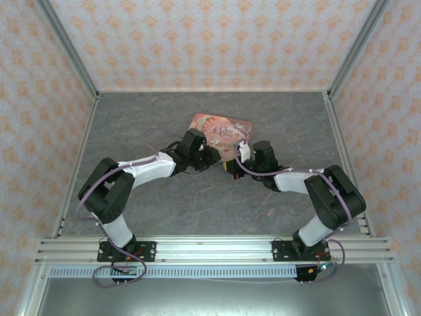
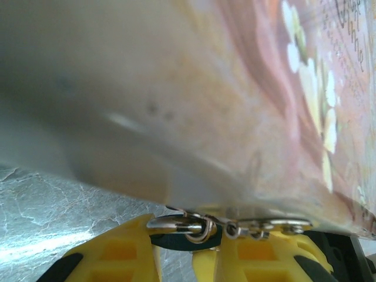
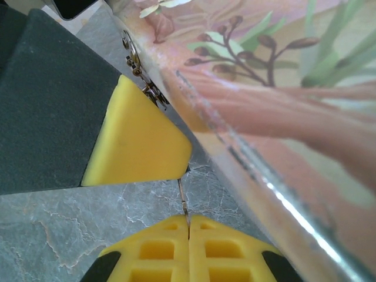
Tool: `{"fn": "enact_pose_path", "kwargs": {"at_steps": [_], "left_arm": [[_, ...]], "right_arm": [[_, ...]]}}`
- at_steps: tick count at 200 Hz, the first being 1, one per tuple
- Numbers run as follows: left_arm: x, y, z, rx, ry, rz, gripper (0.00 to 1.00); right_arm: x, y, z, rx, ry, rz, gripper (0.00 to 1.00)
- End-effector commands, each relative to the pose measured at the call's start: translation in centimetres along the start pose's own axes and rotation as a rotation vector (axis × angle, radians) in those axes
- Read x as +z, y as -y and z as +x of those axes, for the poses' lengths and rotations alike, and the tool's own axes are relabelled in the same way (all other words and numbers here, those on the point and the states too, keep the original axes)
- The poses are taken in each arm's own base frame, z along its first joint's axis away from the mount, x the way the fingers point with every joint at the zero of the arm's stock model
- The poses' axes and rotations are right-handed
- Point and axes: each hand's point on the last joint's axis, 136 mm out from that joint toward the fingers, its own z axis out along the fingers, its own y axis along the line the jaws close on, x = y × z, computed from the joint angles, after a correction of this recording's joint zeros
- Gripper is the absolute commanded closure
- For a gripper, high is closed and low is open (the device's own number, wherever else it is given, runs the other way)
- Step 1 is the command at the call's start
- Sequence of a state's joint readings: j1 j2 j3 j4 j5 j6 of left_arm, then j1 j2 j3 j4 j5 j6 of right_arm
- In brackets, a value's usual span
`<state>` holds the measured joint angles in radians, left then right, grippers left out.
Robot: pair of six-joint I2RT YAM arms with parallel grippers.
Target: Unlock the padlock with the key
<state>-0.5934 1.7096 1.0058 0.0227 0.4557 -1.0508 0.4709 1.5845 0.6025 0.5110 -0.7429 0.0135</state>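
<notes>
In right end effector [image 3: 188, 222], key [image 3: 184, 200] tip-forward

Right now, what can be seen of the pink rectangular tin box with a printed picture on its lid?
The pink rectangular tin box lies lid up on the grey marbled table, turned askew. The lid shows white flowers, leafy stems and lettering; its rim looks like shiny metal, its side wall plain and pale. The left gripper and right gripper are at its near edge, beside small metal rings; whether anything touches the tin I cannot tell.
</notes>
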Motion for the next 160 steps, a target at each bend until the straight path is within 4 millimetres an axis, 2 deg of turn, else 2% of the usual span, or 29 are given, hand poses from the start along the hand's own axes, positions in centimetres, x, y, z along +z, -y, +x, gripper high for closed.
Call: {"fn": "enact_pose_path", "kwargs": {"at_steps": [1,36,78,103,160], "left_arm": [[-1.9,5.3,3.0,0.009,-0.142,0.175,0.81],[-2.2,5.6,2.8,-0.003,-0.130,0.178,0.81],[-2.2,6.0,2.9,-0.009,-0.140,0.184,0.81],[-2.2,6.0,2.9,0.002,-0.139,0.177,0.81],[-1.7,5.5,3.3,-0.003,-0.145,0.172,0.81]], "right_arm": [[-0.1,-0.3,-3.5,-0.119,0.123,0.036,1.00],[0.4,-0.2,-2.8,-0.154,0.100,0.061,1.00],[0.5,-0.5,-3.2,-0.163,0.116,0.053,1.00],[0.9,-1.8,-3.8,-0.132,0.120,-0.026,1.00],[0.7,-3.1,-5.5,-0.101,0.183,-0.094,1.00]]}}
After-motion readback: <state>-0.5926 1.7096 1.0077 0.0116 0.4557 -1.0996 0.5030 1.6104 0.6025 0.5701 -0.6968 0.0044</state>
